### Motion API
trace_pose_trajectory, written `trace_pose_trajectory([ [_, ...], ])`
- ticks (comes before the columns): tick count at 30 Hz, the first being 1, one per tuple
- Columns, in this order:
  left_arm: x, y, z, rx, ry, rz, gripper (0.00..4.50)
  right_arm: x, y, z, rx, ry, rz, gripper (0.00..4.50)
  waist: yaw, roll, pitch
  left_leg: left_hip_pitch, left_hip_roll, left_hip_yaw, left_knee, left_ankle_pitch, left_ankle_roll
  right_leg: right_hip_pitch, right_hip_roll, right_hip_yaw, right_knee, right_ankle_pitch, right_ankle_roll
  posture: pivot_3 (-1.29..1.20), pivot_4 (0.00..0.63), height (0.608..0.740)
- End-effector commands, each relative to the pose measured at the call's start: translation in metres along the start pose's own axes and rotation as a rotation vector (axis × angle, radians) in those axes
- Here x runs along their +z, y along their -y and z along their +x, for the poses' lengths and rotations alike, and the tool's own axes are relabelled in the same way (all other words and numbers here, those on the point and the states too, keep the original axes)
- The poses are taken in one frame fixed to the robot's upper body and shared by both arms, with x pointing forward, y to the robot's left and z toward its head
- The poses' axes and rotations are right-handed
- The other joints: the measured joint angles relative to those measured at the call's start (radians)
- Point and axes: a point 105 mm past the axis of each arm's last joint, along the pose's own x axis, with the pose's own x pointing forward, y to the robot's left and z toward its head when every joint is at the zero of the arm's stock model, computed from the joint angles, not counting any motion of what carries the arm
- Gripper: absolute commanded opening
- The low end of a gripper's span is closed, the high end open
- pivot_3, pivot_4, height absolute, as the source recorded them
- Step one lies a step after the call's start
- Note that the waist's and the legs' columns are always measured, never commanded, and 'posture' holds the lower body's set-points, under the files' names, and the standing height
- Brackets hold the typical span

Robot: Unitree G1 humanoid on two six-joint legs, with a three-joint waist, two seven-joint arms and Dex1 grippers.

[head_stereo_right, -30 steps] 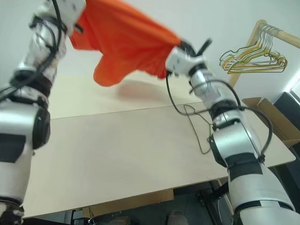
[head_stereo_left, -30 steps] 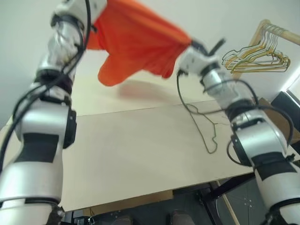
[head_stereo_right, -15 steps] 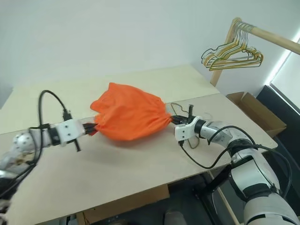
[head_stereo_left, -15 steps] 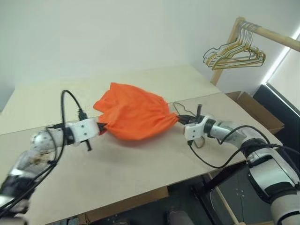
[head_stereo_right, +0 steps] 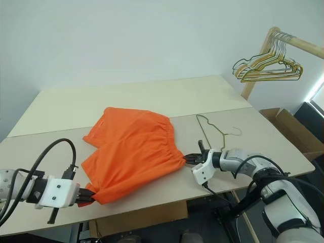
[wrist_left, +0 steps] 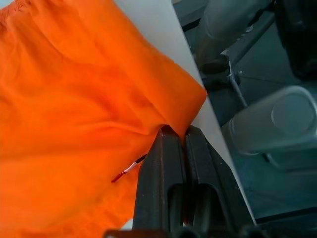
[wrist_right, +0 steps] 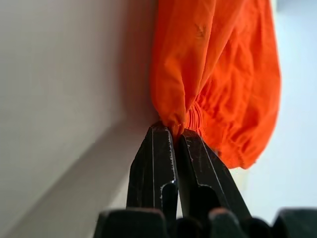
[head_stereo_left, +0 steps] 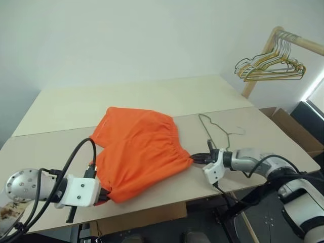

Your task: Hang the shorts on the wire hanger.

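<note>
Both pincers, left [head_stereo_right: 87,196] & right [head_stereo_right: 188,158], clamp shorts [head_stereo_right: 131,152] flat on table [head_stereo_right: 152,96], wire hanger [head_stereo_right: 212,132] nearby.

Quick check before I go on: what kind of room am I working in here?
Probably a test or lab room set up for laundry: a plain table, a wooden garment rail with gold hangers, and a cardboard box.

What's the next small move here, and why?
Probably open both grippers and back off. The shorts lie spread flat on the table, with the left gripper and right gripper pinching opposite ends. The wire hanger lies bare beside the waistband, so a gripper must be freed to pick it up.
</note>
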Motion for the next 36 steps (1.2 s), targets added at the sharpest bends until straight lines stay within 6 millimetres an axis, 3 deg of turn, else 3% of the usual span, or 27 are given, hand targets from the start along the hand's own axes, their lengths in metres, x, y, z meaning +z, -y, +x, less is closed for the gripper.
trace_pose_trajectory([
  [1, 0.003, -0.002, -0.001, 0.027, -0.023, 0.019, 0.02, 0.003, 0.014, -0.014, -0.031, -0.011, -0.017, 0.0, -0.001, 0.0, 0.0, 0.0, 0.0, 0.0, 0.0, 0.0, 0.0, 0.0, 0.0, 0.0, 0.0, 0.0, 0.0, 0.01, 0.0, 0.74],
  [5, 0.001, 0.003, -0.001, -0.013, -0.013, 0.01, 1.03, 0.012, 0.008, -0.019, -0.008, 0.002, 0.017, 1.23, -0.004, 0.0, 0.0, 0.001, 0.002, 0.0, 0.0, -0.001, 0.002, 0.001, 0.001, 0.0, 0.0, -0.003, -0.005, 0.0, 0.0, 0.74],
  [8, 0.004, 0.005, -0.008, -0.036, 0.014, 0.005, 1.98, 0.019, 0.014, -0.027, -0.061, 0.006, 0.052, 2.27, -0.007, 0.0, 0.0, 0.003, 0.004, 0.001, 0.0, -0.004, 0.005, 0.002, 0.003, 0.0, 0.0, -0.004, -0.007, 0.0, 0.0, 0.74],
  [14, 0.011, -0.008, -0.034, 0.022, 0.064, -0.05, 4.03, 0.024, 0.019, -0.061, -0.116, -0.066, 0.168, 4.45, 0.002, 0.0, 0.0, 0.003, 0.005, 0.001, 0.0, -0.004, 0.006, 0.002, 0.003, 0.0, 0.0, -0.005, -0.007, 0.01, 0.0, 0.74],
  [16, 0.015, -0.017, -0.046, 0.072, 0.093, -0.066, 4.48, 0.028, 0.017, -0.078, -0.132, -0.101, 0.293, 4.5, 0.009, -0.001, 0.0, 0.003, 0.005, 0.001, 0.0, -0.005, 0.006, 0.002, 0.003, 0.0, 0.0, -0.005, -0.007, 0.01, 0.0, 0.74],
  [19, 0.026, -0.047, -0.055, 0.246, 0.197, -0.085, 4.48, 0.029, 0.026, -0.098, -0.235, -0.15, 0.607, 4.5, 0.024, -0.001, 0.0, 0.003, 0.006, 0.0, 0.0, -0.006, 0.005, 0.002, 0.003, -0.001, 0.0, -0.006, -0.007, 0.01, 0.0, 0.74],
  [23, 0.05, -0.093, -0.049, 0.466, 0.39, -0.177, 4.48, 0.006, 0.028, -0.114, -0.383, -0.364, 1.01, 4.5, 0.028, -0.003, 0.0, 0.005, 0.006, -0.001, 0.001, -0.006, 0.006, 0.006, 0.004, 0.0, 0.0, -0.005, -0.004, -0.01, 0.0, 0.74],
  [29, 0.082, -0.111, -0.022, 0.434, 0.577, -0.232, 4.48, -0.027, 0.011, -0.108, -0.475, -0.708, 1.495, 4.5, 0.009, -0.009, -0.004, 0.004, 0.007, -0.001, 0.001, -0.008, 0.002, 0.003, 0.008, 0.003, -0.001, -0.001, -0.005, -0.06, 0.0, 0.74],
  [36, 0.093, -0.122, -0.009, 0.393, 0.633, -0.212, 4.48, -0.057, 0.002, -0.086, -0.498, -0.904, 1.679, 4.5, -0.01, -0.008, -0.004, -0.006, 0.005, -0.001, 0.003, -0.008, 0.001, -0.005, 0.009, 0.001, -0.001, -0.001, -0.006, -0.09, 0.0, 0.74],
])
